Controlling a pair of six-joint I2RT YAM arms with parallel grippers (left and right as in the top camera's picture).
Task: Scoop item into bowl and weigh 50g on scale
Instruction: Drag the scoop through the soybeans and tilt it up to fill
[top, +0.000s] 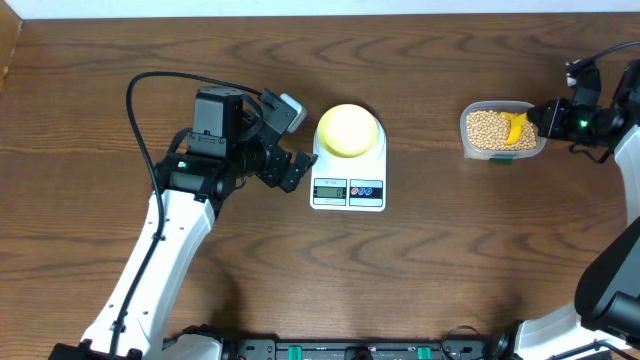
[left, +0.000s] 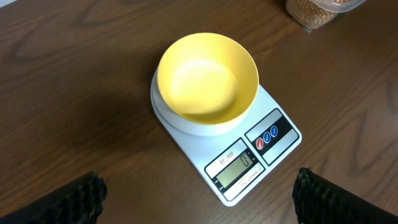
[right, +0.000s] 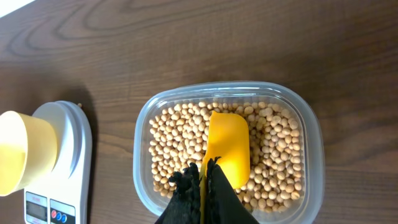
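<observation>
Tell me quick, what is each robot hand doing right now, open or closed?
Left hand: open, holding nothing.
Right hand: closed on the yellow plastic scoop resting in the small round tan beans.

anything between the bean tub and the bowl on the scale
Nothing visible: only bare brown wooden table lies between the clear plastic tub of tan beans and the open pale yellow bowl.

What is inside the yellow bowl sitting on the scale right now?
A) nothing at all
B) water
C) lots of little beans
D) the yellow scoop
A: the left wrist view looks straight into the bowl on the scale and shows only its bare yellow inside, while the beans lie in the clear tub with the yellow scoop.
</observation>
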